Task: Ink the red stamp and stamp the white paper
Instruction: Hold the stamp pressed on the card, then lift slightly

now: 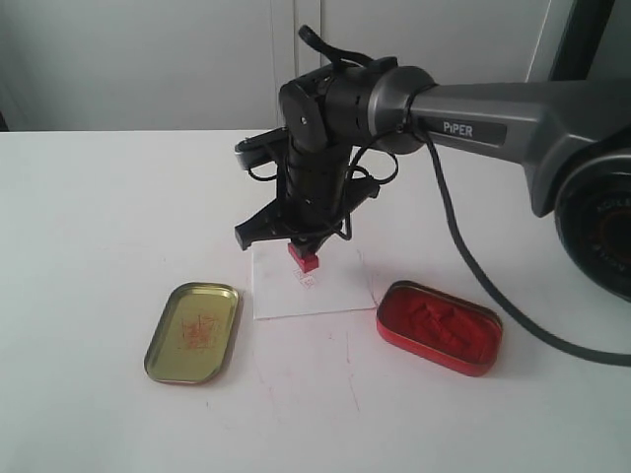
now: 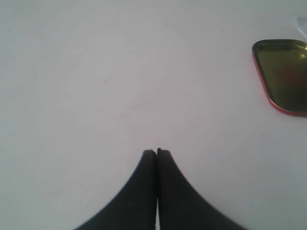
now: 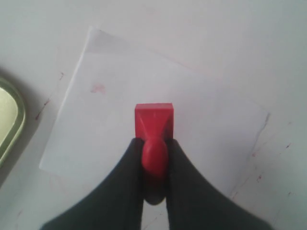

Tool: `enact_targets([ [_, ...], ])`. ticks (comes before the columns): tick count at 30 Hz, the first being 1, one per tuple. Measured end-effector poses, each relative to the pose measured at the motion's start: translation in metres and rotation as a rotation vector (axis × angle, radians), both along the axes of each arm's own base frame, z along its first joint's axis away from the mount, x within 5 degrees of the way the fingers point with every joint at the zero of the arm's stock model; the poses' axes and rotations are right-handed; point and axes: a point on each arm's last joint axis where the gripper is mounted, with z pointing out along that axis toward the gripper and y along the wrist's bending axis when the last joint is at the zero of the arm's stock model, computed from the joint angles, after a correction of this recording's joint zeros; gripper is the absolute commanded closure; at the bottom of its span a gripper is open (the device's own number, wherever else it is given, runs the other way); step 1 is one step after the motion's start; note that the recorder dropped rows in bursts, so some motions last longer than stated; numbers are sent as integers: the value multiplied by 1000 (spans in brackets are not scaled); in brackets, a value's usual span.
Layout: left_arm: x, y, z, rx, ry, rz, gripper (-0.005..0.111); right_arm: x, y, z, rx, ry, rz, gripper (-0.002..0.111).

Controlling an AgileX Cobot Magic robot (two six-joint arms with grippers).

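As the right wrist view shows, the right pincer (image 3: 154, 142) is clenched on the narrow knob of the red stamp (image 3: 153, 117), one dark finger on each side, with the square base pointing down at the white paper (image 3: 96, 124). Whether the base touches the sheet cannot be told. The base lies inside the sheet's outline, with paper margin visible on three sides of it. A faint red mark (image 3: 98, 88) lies on the sheet nearer one corner.

In the exterior view, the right pincer (image 1: 306, 252) hangs near vertical from an arm entering from the right, and the red stamp (image 1: 306, 259) sits over the far half of the white paper (image 1: 325, 296). The sheet lies flat and slightly skewed on the counter (image 1: 99, 217).

- Left of the sheet: the gold tin lid (image 1: 193, 332), apart from the sheet's edge by a narrow strip of counter.
- Right of the sheet: the red ink tin (image 1: 439, 327), open, close to the sheet's near right corner.
- A black cable (image 1: 473, 266) droops behind the tin.
- Bare counter extends in front of all three items and left of the lid.

The left pincer (image 2: 157, 152) is clenched on nothing, fingers pressed together over bare counter. The lid (image 2: 283, 74) lies well off to one side of it, with open surface all round the fingertips.
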Motion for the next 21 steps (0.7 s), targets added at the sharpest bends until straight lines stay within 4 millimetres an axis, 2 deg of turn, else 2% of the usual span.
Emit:
enact_targets([
  [9,0,0,0,0,0,0,107,-2,-1,13,16,-21,0,108],
  [21,0,0,0,0,0,0,107,-2,-2,13,14,-22,0,108],
])
